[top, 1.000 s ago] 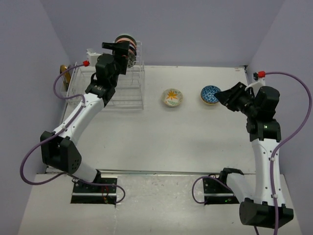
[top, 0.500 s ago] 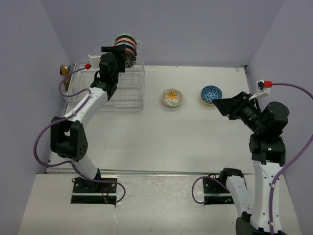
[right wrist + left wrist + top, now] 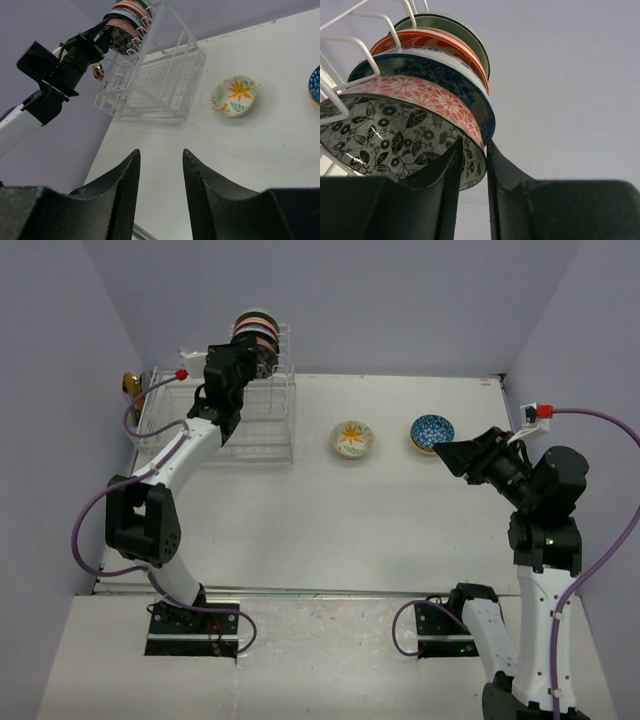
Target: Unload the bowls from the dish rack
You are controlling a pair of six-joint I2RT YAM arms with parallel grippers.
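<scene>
The white wire dish rack [image 3: 262,426] stands at the table's back left, and its tall slotted tower holds several bowls [image 3: 257,326] on edge. Seen from the left wrist, the nearest is a black-and-white leaf-patterned bowl [image 3: 385,140], then a red-patterned bowl [image 3: 427,96] and a dark blue bowl [image 3: 437,70]. My left gripper [image 3: 474,150] is up at the tower [image 3: 247,348], its jaws closed narrowly over the leaf-patterned bowl's rim, one finger inside and one outside. My right gripper [image 3: 161,155] hangs open and empty above the table at the right [image 3: 446,454].
A cream bowl with an orange flower [image 3: 352,439] and a blue-patterned bowl [image 3: 431,432] sit on the table right of the rack. A small golden-brown object [image 3: 130,383] lies at the rack's left end. Purple walls close in on three sides.
My left gripper has moved in to the bowls in the tower and its jaws have narrowed over the nearest bowl's rim. The right arm drew back from the blue bowl, then held still.
</scene>
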